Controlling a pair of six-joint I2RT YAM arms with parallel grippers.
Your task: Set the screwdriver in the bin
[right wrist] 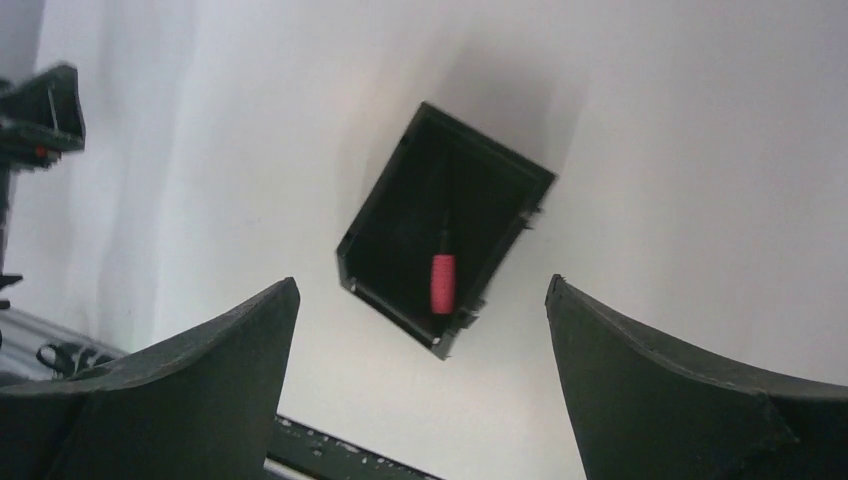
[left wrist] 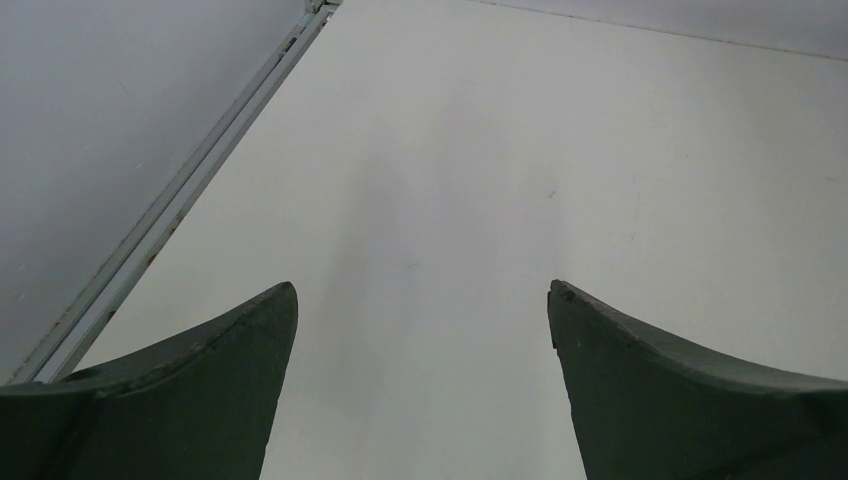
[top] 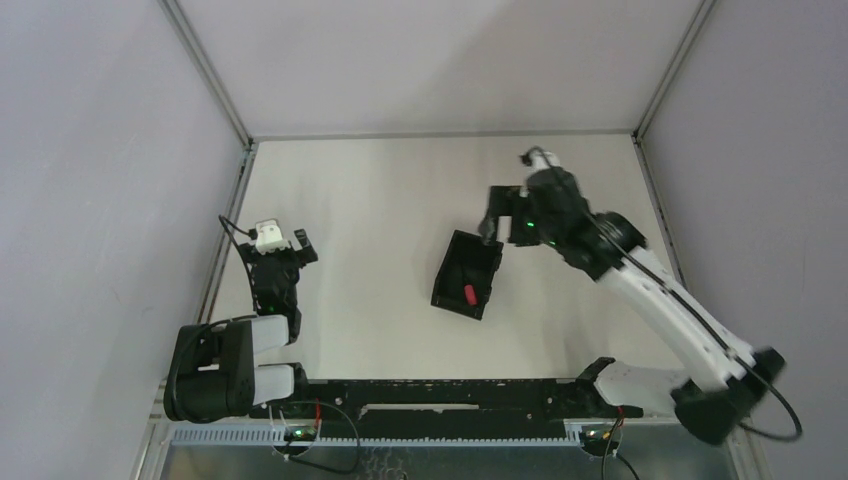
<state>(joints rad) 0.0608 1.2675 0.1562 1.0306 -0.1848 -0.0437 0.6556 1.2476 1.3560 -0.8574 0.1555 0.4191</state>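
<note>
**Pale surface (top: 380, 200): the job looks done**

The screwdriver (right wrist: 442, 283) lies inside the black bin (top: 445, 268). The right fingers (right wrist: 200, 390) hang above it, spread and empty. The left fingers (left wrist: 180, 390) are also spread and empty, well apart from the bin. Nothing seems left to do.

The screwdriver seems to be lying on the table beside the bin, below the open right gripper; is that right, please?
Not quite: the right wrist view shows the screwdriver lying inside the bin, below the open right gripper.
</note>
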